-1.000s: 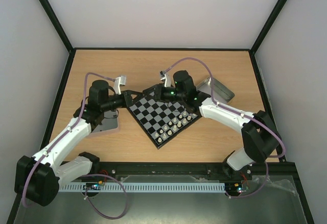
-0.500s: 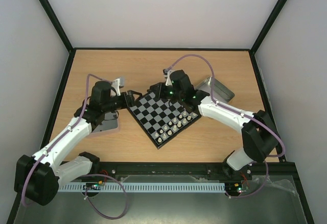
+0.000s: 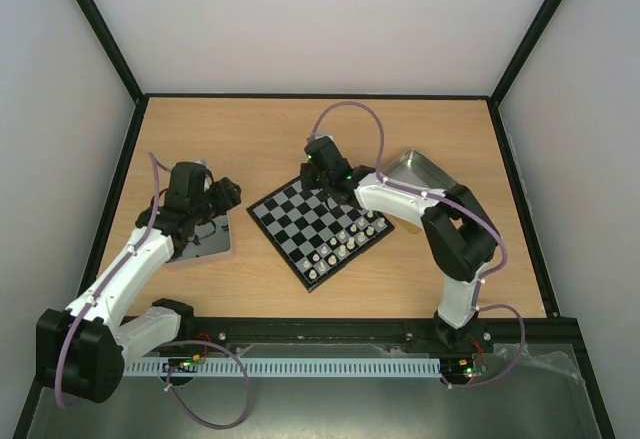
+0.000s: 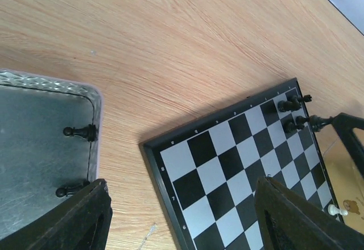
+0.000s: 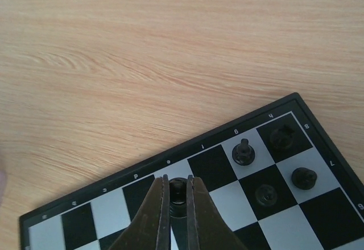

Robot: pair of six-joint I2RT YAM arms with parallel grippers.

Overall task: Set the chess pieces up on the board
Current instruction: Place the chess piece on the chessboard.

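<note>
The board (image 3: 300,217) lies turned like a diamond mid-table, with white chess pieces (image 3: 338,246) along its near-right side and four black ones (image 5: 243,152) standing in its far corner. Over the far edge rank, my right gripper (image 5: 177,193) is shut on a black chess piece (image 5: 177,188). My left gripper (image 4: 187,230) stands open and holds nothing, between the board's left corner (image 4: 149,147) and the left tin (image 4: 40,147). Two black chess pieces (image 4: 79,131) lie on their sides in that tin.
The left tin (image 3: 210,246) sits left of the board under my left wrist. A second metal tin (image 3: 425,172) lies at the back right, behind my right forearm. Bare wooden table runs beyond the board to the black frame.
My left gripper opened and drew back from the board's left corner toward the left tin. My right arm swung left and reached to the board's far corner, shut on the black piece.
</note>
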